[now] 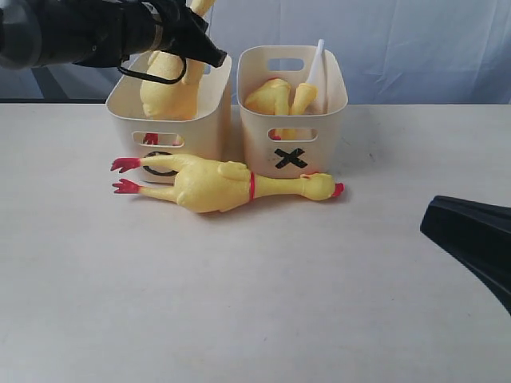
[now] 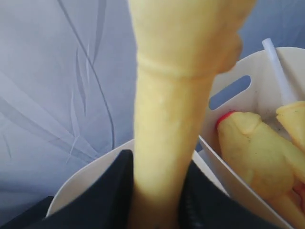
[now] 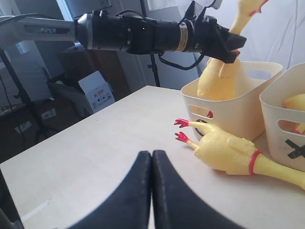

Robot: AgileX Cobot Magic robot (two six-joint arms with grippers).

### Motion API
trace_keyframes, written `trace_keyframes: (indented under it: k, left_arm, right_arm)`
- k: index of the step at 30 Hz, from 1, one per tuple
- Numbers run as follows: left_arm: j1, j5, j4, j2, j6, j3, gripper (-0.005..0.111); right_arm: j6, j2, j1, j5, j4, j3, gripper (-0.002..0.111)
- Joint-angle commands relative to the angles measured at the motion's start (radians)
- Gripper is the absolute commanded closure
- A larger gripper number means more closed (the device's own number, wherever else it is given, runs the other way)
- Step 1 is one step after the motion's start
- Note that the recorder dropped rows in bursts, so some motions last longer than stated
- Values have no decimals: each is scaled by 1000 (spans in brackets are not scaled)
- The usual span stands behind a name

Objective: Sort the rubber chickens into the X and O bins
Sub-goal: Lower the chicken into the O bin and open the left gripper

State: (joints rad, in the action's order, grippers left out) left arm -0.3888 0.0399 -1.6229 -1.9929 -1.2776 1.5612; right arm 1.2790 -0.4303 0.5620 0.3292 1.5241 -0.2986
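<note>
1 long rubber chicken (image 1: 166,89) stands body-down in the O bin (image 1: 206,132), its soft neck grasped by the left tool (image 1: 198,41). Best to lower until the body settles, then let go cleanly so the springy rubber stays inside. A 2nd chicken (image 1: 211,185), glossy yellow, lies on the matte worktop (image 1: 279,303) before the rounded X bin (image 1: 255,140). The right tool (image 3: 151,191) is clenched on nothing.

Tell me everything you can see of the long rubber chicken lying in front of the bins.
The long rubber chicken is glossy yellow, soft-looking rubber: plump body, thin neck with a red band, two red feet, red on the head. It lies flat on the table, stretched across the front of the O bin and X bin, feet before the O bin, head before the X bin. Whether it touches them is unclear. Nothing holds it.
</note>
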Motion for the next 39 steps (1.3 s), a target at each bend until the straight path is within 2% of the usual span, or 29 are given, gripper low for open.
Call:
trace_keyframes:
  k: [1, 2, 4, 7, 28, 39]
  left_arm:
    - [1, 2, 21, -10, -4, 16, 67]
    - [1, 24, 24, -10, -4, 15, 59]
    - [1, 63, 41, -10, -4, 15, 52]
    - [1, 78, 45, -10, -4, 15, 50]
    - [1, 71, 214, -8, -4, 45, 50]
    - [-3, 45, 209, 43, 62, 18, 53]
  right_arm:
    - [3, 7, -4, 0, 2, 6, 108]
    - [3, 7, -4, 0, 2, 6, 108]
    - [3, 7, -4, 0, 2, 6, 108]
    - [3, 7, -4, 0, 2, 6, 108]
    - [3, 7, -4, 0, 2, 6, 108]
    - [3, 7, -4, 0, 2, 6, 108]
